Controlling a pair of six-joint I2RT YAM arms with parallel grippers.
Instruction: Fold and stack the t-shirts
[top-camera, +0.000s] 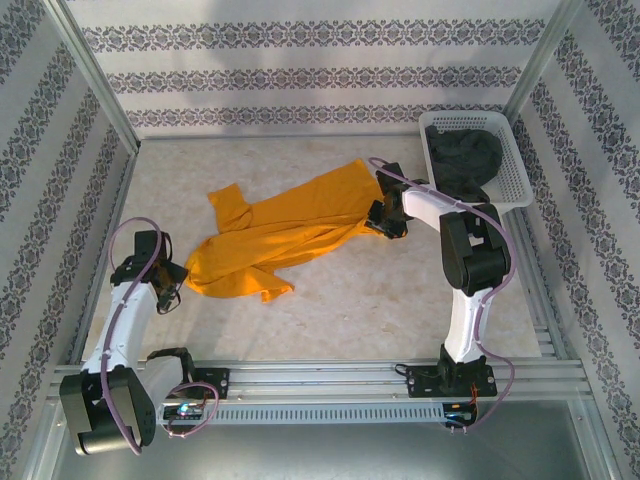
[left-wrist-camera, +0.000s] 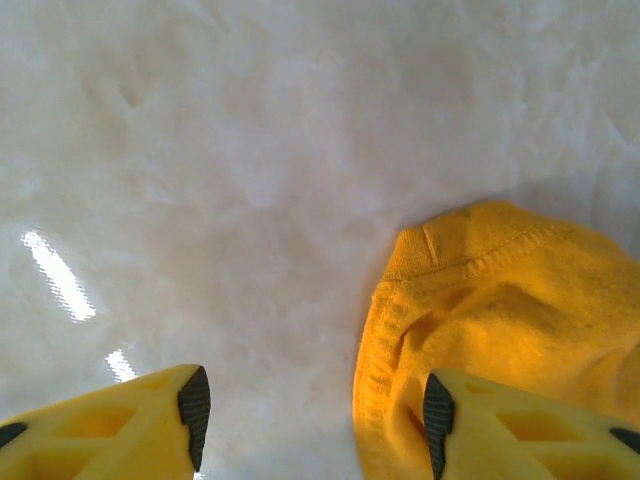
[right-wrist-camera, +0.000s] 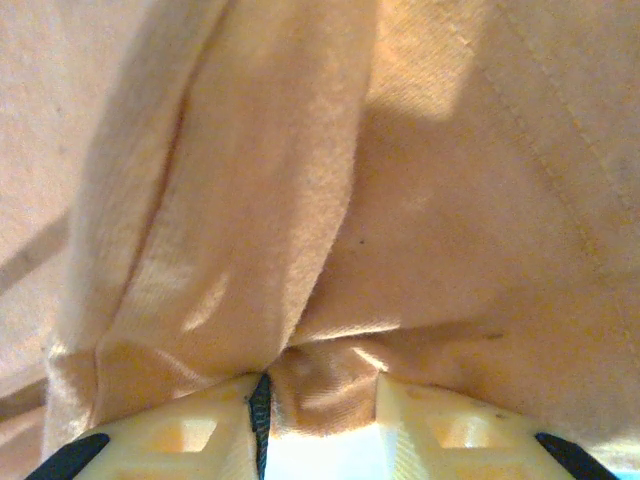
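Marble-look worktop (top-camera: 400, 290) is carrying the orange shirt (top-camera: 290, 235), lying crumpled in the middle; grey shirt (top-camera: 470, 160) is sitting in the basket (top-camera: 515, 185). Right jaws are opening around orange cloth, left jaws are hanging wide over its edge. I'd be grabbing that edge, then pulling apart slowly, spreading it flat.

Open table (top-camera: 400, 300) near and right of the shirt (top-camera: 290, 235), and along the far wall (top-camera: 300, 75). Obstacles: basket (top-camera: 505, 150) in the far right corner; walls on three sides.
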